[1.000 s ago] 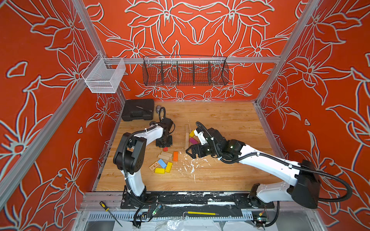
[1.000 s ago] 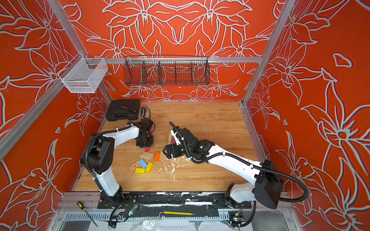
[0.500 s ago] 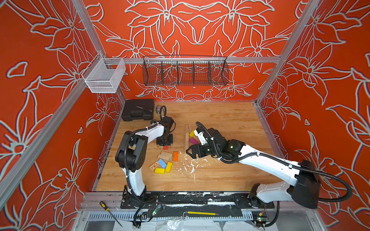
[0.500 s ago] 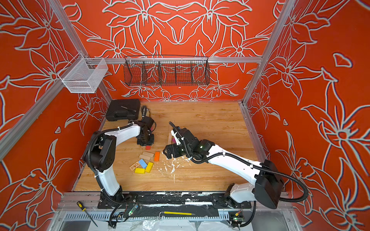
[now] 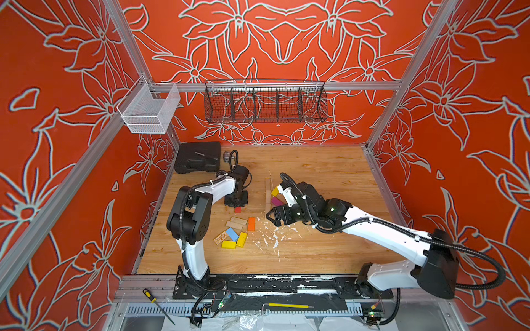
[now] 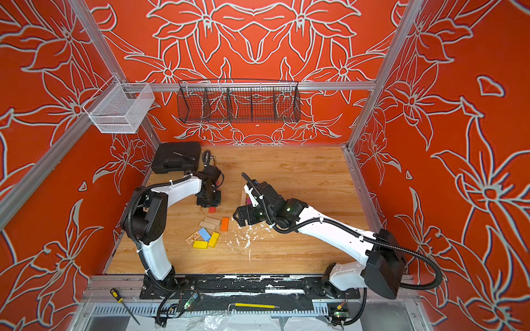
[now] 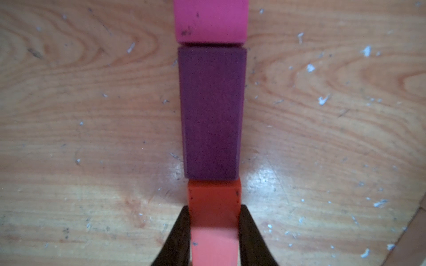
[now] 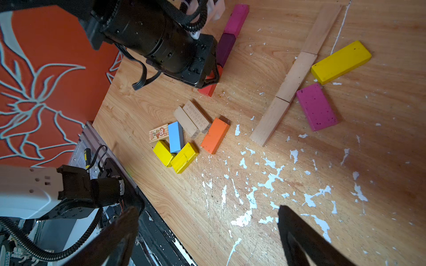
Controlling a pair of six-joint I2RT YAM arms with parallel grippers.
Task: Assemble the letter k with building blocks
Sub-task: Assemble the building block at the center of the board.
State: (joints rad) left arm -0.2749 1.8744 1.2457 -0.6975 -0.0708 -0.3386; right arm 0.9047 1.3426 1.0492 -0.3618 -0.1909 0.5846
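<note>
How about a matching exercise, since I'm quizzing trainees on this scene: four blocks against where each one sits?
Things:
1. red block
2. purple block
3. blue block
4. orange block

Places:
A. alongside the printed block
B. in the left pincer
C. beside two plain blocks
D. between the pink block and the red one, end to end

Pairs: 1-B, 2-D, 3-A, 4-C.
</note>
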